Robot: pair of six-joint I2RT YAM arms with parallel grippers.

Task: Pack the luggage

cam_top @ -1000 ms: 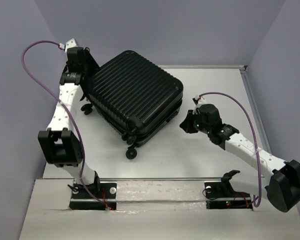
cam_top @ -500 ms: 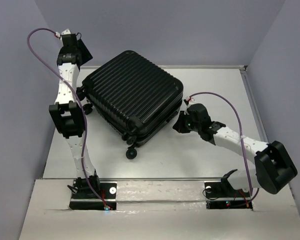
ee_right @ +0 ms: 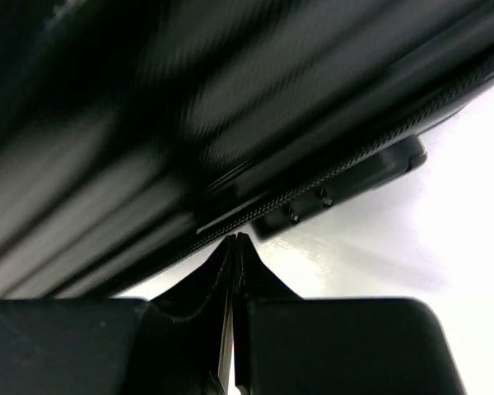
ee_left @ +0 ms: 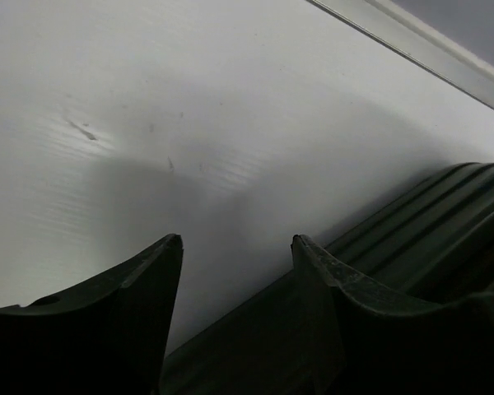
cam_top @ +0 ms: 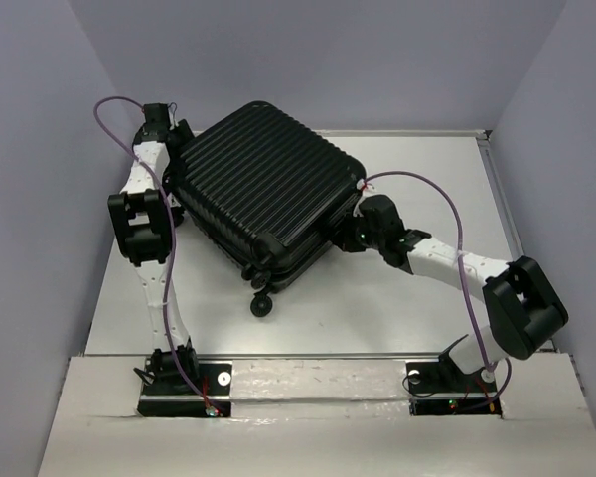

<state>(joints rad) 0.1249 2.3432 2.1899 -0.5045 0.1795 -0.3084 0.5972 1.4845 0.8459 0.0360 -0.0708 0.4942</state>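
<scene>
The luggage (cam_top: pixel 263 199) is lying closed and flat on the white table (cam_top: pixel 417 179), turned at an angle, ribbed shell facing up, with one caster wheel (cam_top: pixel 261 306) pointing toward my bases.

I am holding my left gripper (ee_left: pixel 236 247) at the far-left corner of the luggage. Its fingers are standing apart with nothing between them, and the ribbed edge is showing just beside one finger (contact cannot be confirmed from the wrist view).

I am holding my right gripper (ee_right: pixel 235 240) at the luggage's right-hand side — fingers pressed together tip to tip, gripping nothing. The tips are aiming at the zip line (ee_right: pixel 346 169) — whether they are touching it, I cannot tell.
</scene>
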